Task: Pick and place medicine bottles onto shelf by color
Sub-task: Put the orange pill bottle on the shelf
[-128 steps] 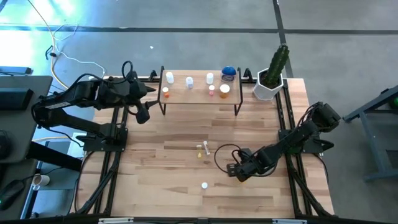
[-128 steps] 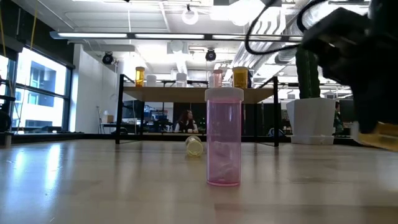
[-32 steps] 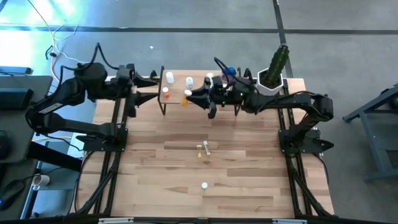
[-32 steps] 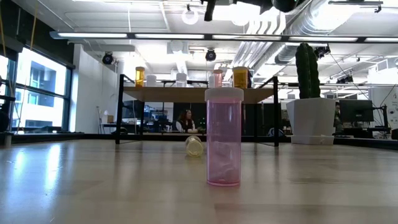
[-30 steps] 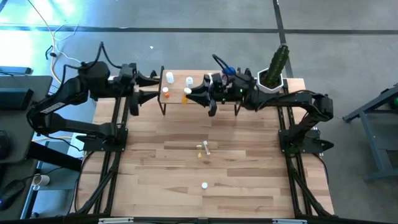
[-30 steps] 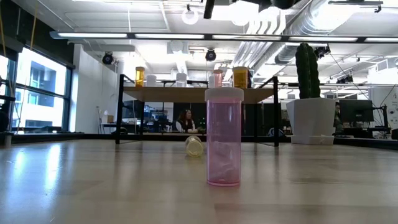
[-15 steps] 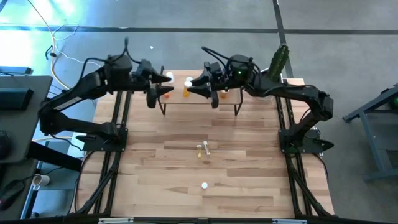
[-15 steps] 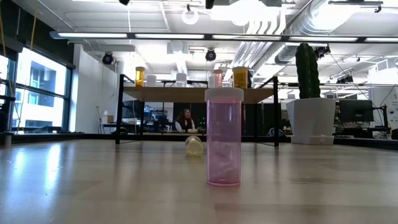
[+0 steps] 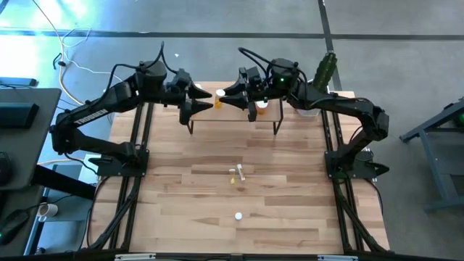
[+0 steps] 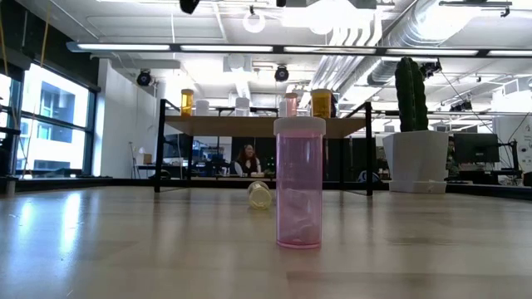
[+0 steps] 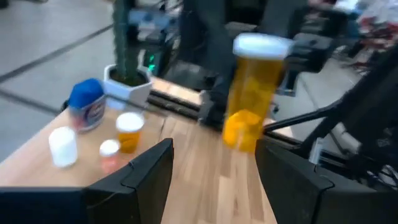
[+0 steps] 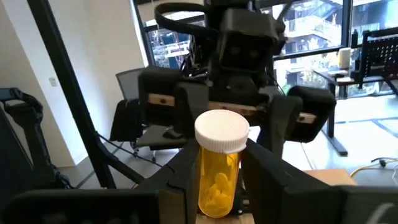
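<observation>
- Worktop [image 9: 290,210]: well below both pincers; a pink bottle [image 10: 298,183] stands on it, unsorted.
- Shelf [image 9: 233,114]: just beneath both pincers, already carrying several bottles.
- Right pincer [image 12: 219,163]: clenched on an orange bottle [image 12: 220,163], held upright, probably for a handover; arm stretched over the shelf.
- Left pincer [image 11: 214,163]: released, facing that bottle, jaws spread apparently to receive it.

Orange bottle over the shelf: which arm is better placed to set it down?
Probably right: the right gripper is shut on the orange bottle above the shelf; the left gripper faces it open and empty.
</observation>
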